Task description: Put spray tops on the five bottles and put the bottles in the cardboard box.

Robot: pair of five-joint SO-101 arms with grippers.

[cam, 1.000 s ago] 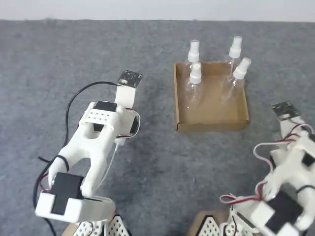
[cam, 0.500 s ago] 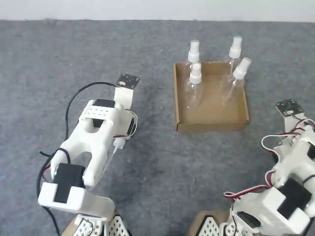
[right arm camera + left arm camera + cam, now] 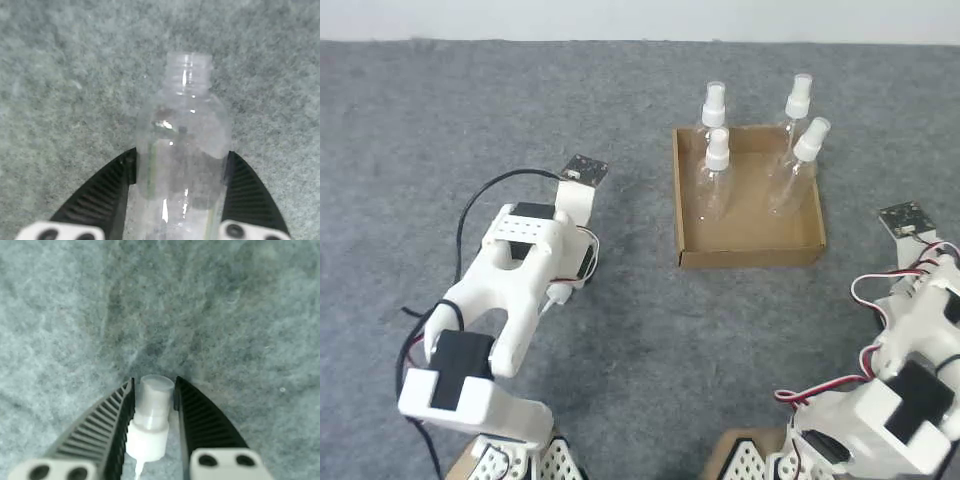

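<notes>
The left end effector [image 3: 154, 382] has the top [image 3: 150, 412] between its jaws. The right end effector [image 3: 181, 154] is opening around the bottle [image 3: 186, 115], open neck beyond its tips (no cap yet). I'd line the top squarely over the neck before pressing.

We see a table [image 3: 410, 120] covered edge to edge in a grey felt-like mat, with the same nap under both wrist views. Directly on it sits the cardboard box [image 3: 750, 256], open-topped, flat, just right of centre. The left arm base [image 3: 510, 462] and right arm base [image 3: 752, 458] sit at the near edge. The two farthest bottles [image 3: 714, 118] stand in the box.
</notes>
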